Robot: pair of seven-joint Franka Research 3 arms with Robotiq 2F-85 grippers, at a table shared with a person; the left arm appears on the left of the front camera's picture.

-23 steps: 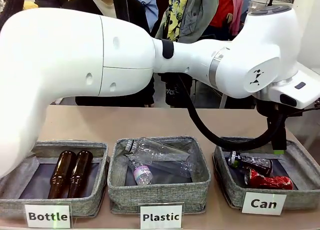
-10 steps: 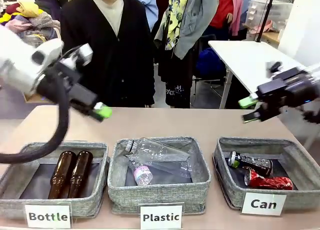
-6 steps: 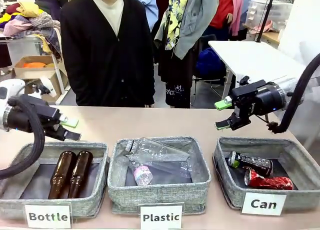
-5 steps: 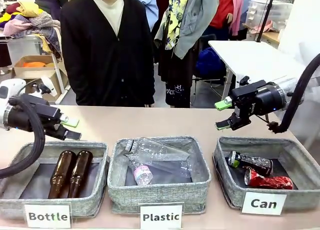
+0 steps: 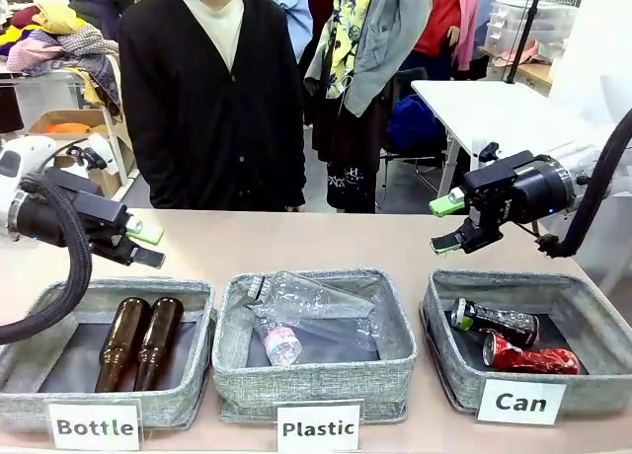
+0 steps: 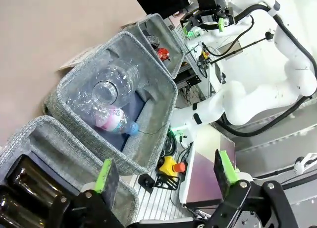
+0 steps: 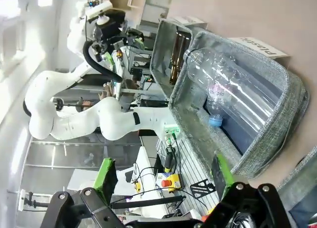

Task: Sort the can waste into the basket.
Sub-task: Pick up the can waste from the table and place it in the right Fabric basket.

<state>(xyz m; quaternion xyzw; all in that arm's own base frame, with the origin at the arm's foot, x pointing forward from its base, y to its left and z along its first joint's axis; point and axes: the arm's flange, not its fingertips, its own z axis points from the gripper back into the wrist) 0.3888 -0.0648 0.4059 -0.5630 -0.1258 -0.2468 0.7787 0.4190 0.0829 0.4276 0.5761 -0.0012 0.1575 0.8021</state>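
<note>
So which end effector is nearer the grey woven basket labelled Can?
The right end effector: it hovers open just above the grey woven basket's back left corner. The left end effector is open across the table, above the Bottle basket.

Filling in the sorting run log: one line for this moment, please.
left gripper: open, empty | right gripper: open, empty | black can, red can: in "Can" basket

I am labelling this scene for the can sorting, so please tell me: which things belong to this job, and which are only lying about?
Belongs to the job:
- crushed red metal can
- black metal can with silver top
- grey woven-fabric basket labelled "Can"

Only lying about:
- two brown glass bottles in the "Bottle" basket
- clear plastic bottles in the "Plastic" basket
</note>
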